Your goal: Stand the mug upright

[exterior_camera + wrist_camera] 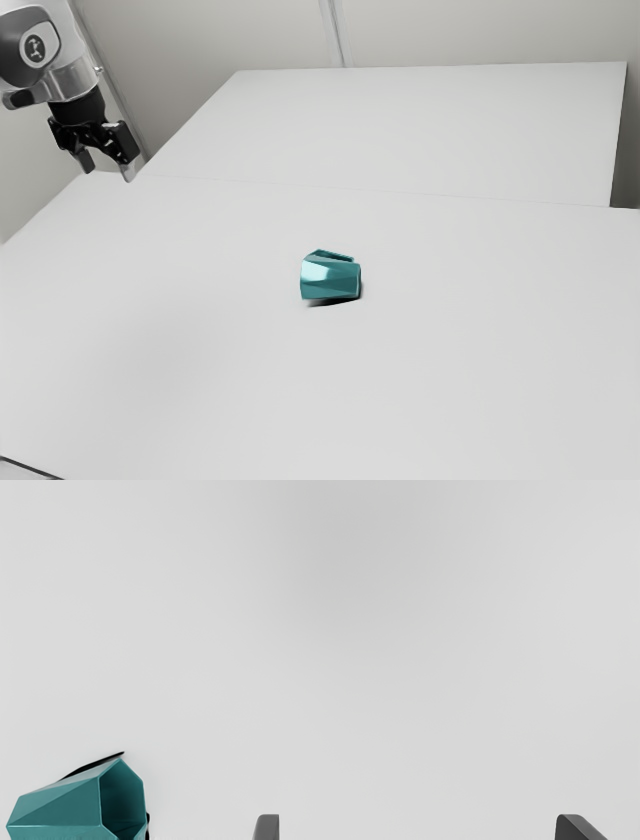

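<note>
Teal mug [331, 280] on its side on the worktop [200, 380], gripper [108, 168] spread and well apart from it.
The wrist view's edge cuts off part of the mug and both fingers [267, 828]; the mug's dark inside [120, 802] is hard to make out.

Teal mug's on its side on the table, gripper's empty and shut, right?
Not shut: the wrist view shows the gripper open, fingertips wide apart. The rest stands: it's empty, and the teal mug lies on its side on the table.
</note>
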